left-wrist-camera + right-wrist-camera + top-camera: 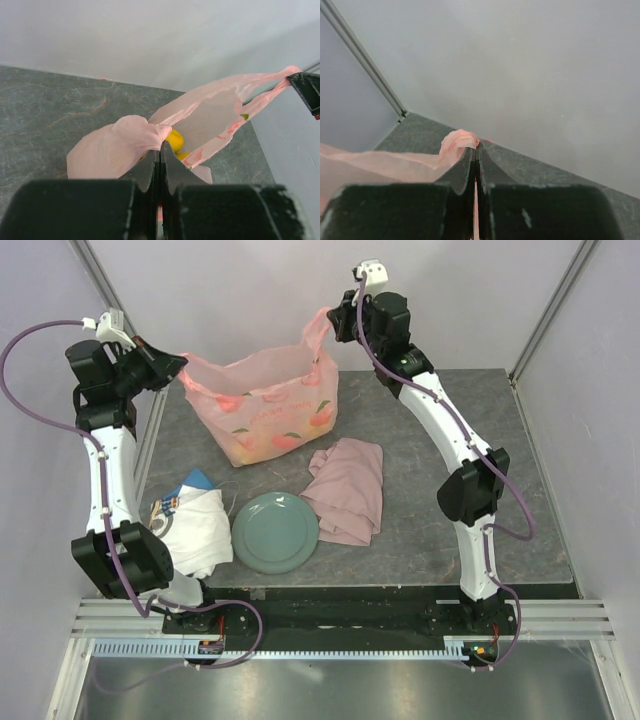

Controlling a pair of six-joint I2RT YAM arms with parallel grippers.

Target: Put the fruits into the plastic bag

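The pale-pink plastic bag hangs stretched between both arms at the back of the table, its mouth open upward. My left gripper is shut on the bag's left handle. My right gripper is shut on the right handle, held higher. Yellow fruit shows inside the bag mouth in the left wrist view, with a bit of green printed leaf near the far rim. The other fruits sit in the bag, seen only as dim shapes through the film.
A grey-green plate lies near the front with nothing on it. A dusty-pink cloth lies to its right, a white cloth to its left. Walls and frame posts close in the back and sides.
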